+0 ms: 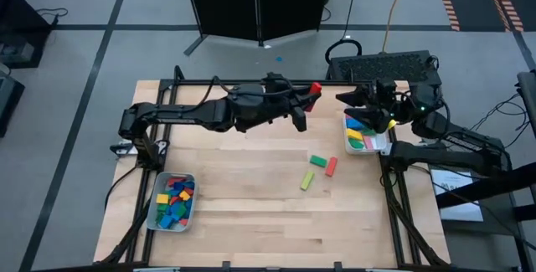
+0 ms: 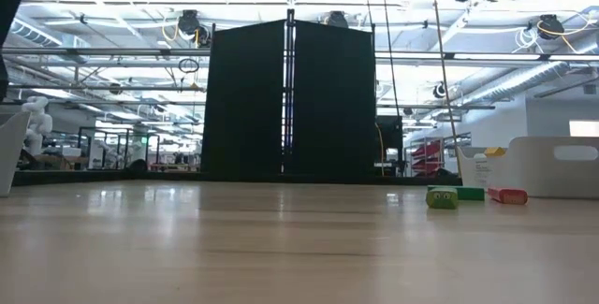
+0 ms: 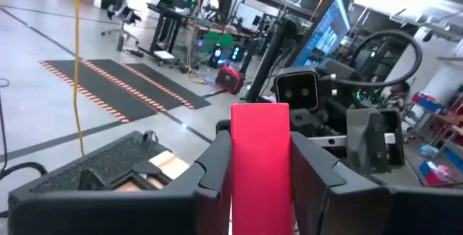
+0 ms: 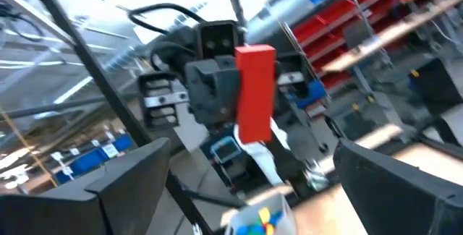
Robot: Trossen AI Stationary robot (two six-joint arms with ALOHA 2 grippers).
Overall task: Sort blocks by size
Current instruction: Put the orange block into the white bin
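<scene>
My left gripper (image 1: 310,92) is raised near the table's far edge and is shut on a red bar block (image 1: 316,88). My right gripper (image 1: 353,98) is open and faces it from the right, a short way off. In the right wrist view the red bar (image 4: 254,90) shows beyond my right gripper's spread fingers (image 4: 253,191). A green bar (image 1: 318,161), a red bar (image 1: 332,166) and another green bar (image 1: 307,180) lie flat on the table; they also show in the low view (image 2: 442,197). My left gripper pinches the red bar's two long sides (image 3: 239,170) between its two fingers (image 3: 215,170). The fingers point across the bar, reaching toward the table's right. The bar's free end (image 3: 260,116) sticks out above the fingertips. The bar is lifted clear of the table.
A pale tray (image 1: 352,145) at the table's right holds several long bars, just below my right gripper. Another tray (image 1: 152,213) at the near left holds several small cubes. A dark textured object lies behind the far edge. The right tray's wall (image 2: 552,164) shows in the low view.
</scene>
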